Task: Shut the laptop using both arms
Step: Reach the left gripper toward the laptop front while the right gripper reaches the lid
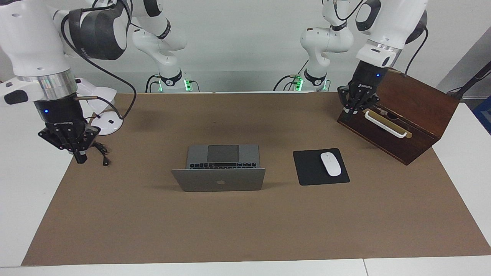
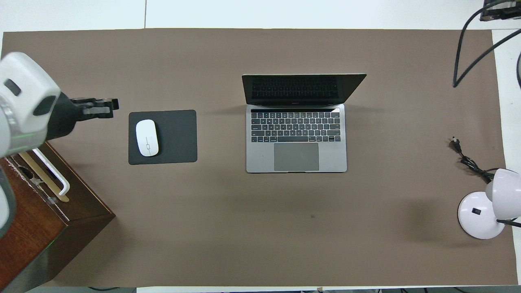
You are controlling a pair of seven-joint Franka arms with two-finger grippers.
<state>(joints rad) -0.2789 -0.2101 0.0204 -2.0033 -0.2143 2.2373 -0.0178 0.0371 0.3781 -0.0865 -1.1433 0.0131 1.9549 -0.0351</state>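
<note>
The silver-grey laptop [image 1: 219,180] [image 2: 296,138] stands open in the middle of the brown mat, its screen upright and its lid back with the apple logo turned away from the robots. My left gripper [image 1: 348,113] [image 2: 114,105] hangs shut and empty over the mat beside a wooden box, toward the left arm's end. My right gripper [image 1: 80,157] hangs shut and empty over the mat's edge at the right arm's end. Both grippers are well apart from the laptop. The right gripper shows only partly in the overhead view.
A black mouse pad [image 1: 307,168] [image 2: 179,138] with a white mouse [image 1: 330,164] [image 2: 147,137] lies beside the laptop. A tilted wooden box [image 1: 418,103] [image 2: 40,219] stands at the left arm's end. A white desk lamp [image 1: 105,122] [image 2: 480,215] and its black cable [image 2: 468,162] are at the right arm's end.
</note>
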